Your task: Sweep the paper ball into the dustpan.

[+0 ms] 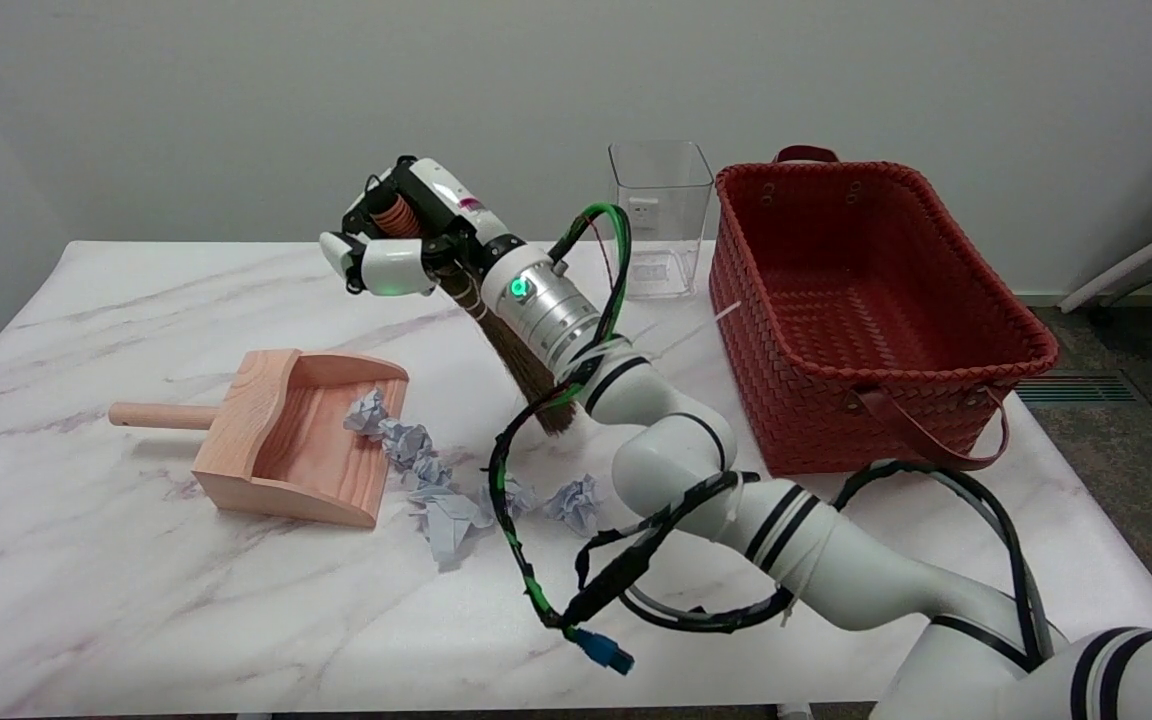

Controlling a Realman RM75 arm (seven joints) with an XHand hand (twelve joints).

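Note:
My right hand (406, 235) hangs above the table behind the dustpan and grips the orange-wound handle of a small straw broom (526, 365). The bristles slant down to the right, partly hidden by my wrist, with their tip near the table. A wooden dustpan (281, 440) lies at left, its mouth facing right and its round handle pointing left. One crumpled paper ball (368, 410) sits at the mouth of the pan. Several more paper balls (436, 490) trail rightward on the marble, the last paper ball (576, 500) lying below the bristles.
A red woven basket (866, 310) with brown handles stands at right. A clear plastic container (661, 215) stands to its left at the table's far edge. My arm's black and green cables (526, 560) dangle over the table's near middle.

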